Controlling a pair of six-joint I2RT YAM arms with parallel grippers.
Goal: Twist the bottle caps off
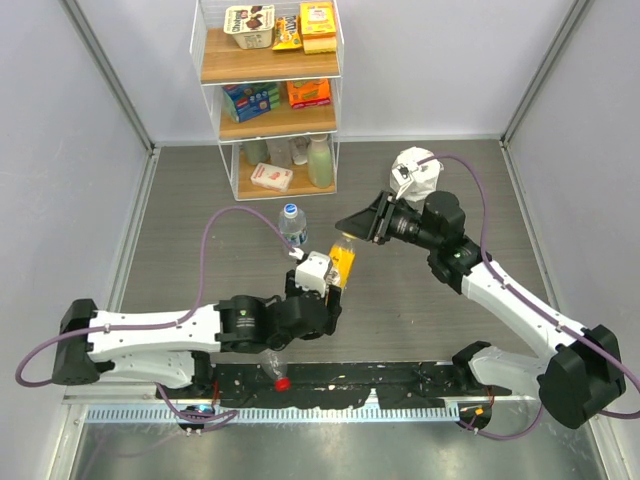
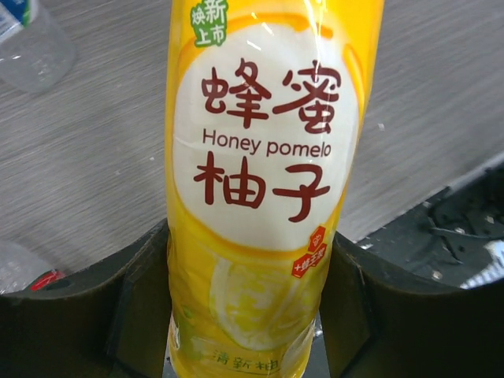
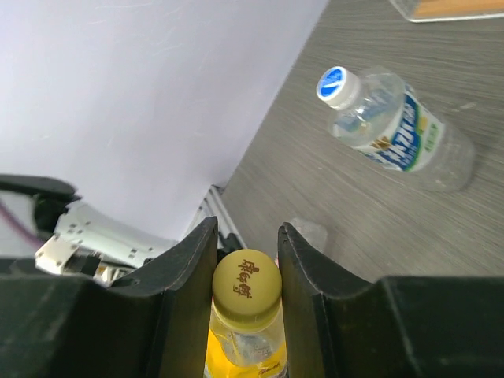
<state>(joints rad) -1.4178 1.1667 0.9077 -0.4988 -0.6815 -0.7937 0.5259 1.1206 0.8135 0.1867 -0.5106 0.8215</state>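
While the overhead view takes in the whole grey bench (image 1: 180, 190), entries run as follows.

Overhead view.
- Left tool (image 1: 335, 280): pinching the yellow bottle (image 1: 343, 260) about halfway up its body, near mid-bench. Whether the bottle's base rests on the bench cannot be told.
- Right tool (image 1: 350, 228): at the bottle's top end.
- Blue-label bottle (image 1: 292, 228): upright, just behind the left tool, capped.
- Clear bottle (image 1: 272, 365): lying at the near edge under the left arm, red cap (image 1: 283, 382) on.
- Shelf rack (image 1: 270, 100): at the back wall, no part of the job.

Left wrist view.
- Yellow bottle fills the frame, label to the camera. Both fingers (image 2: 118, 315) press its sides, with no gap showing.

Right wrist view.
- Yellow cap (image 3: 246, 287): seated on the neck, caught between the two pads (image 3: 189, 276), which touch it on either side. The right tool is pinched on the cap.
- White cap (image 3: 335, 85): on the blue-label bottle beyond.

Step in hand, by judgement: loosening the yellow cap. All three caps appear to be on.

Handling notes.
- Hold the body firm so it cannot spin with the cap.
- Turn the right wrist about the bottle's own axis, pads centred on the cap's side wall.
- Regrip between turns if the wrist runs out of travel.
- Thin plastic may buckle under too hard a squeeze.
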